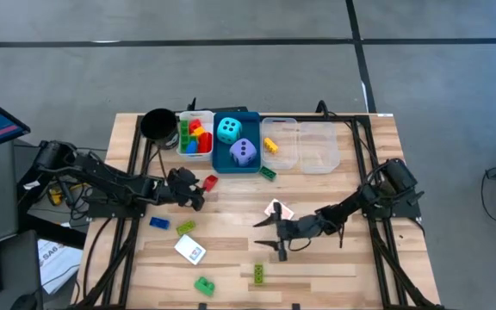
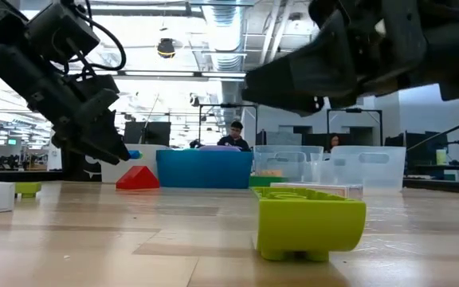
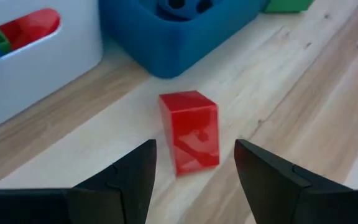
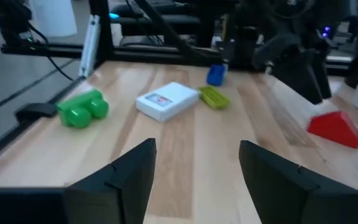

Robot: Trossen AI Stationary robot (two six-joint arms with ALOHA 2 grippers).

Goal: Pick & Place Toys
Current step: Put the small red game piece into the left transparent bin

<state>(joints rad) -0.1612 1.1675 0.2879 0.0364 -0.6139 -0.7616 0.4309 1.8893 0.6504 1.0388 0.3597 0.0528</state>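
A red brick (image 3: 190, 130) lies on the wooden table, just in front of the blue tray (image 3: 185, 37). My left gripper (image 3: 194, 177) is open, with a finger on each side of the brick's near end and a gap on both sides; it also shows in the high view (image 1: 195, 194) beside the red brick (image 1: 210, 182). My right gripper (image 1: 269, 234) is open and empty, well above the table's middle, near a pink and white card (image 1: 278, 209). A cyan die (image 1: 228, 130) and a purple die (image 1: 243, 152) sit in the blue tray.
A blue brick (image 1: 159, 223), two yellow-green bricks (image 1: 185, 227) (image 1: 258, 274), a white card box (image 1: 190, 250) and two green bricks (image 1: 203, 284) (image 1: 268, 173) lie loose on the table. The white tray (image 1: 182, 146) holds bricks and a clear tray (image 1: 287, 159) holds a yellow brick. A black cup (image 1: 158, 125) stands at the far left.
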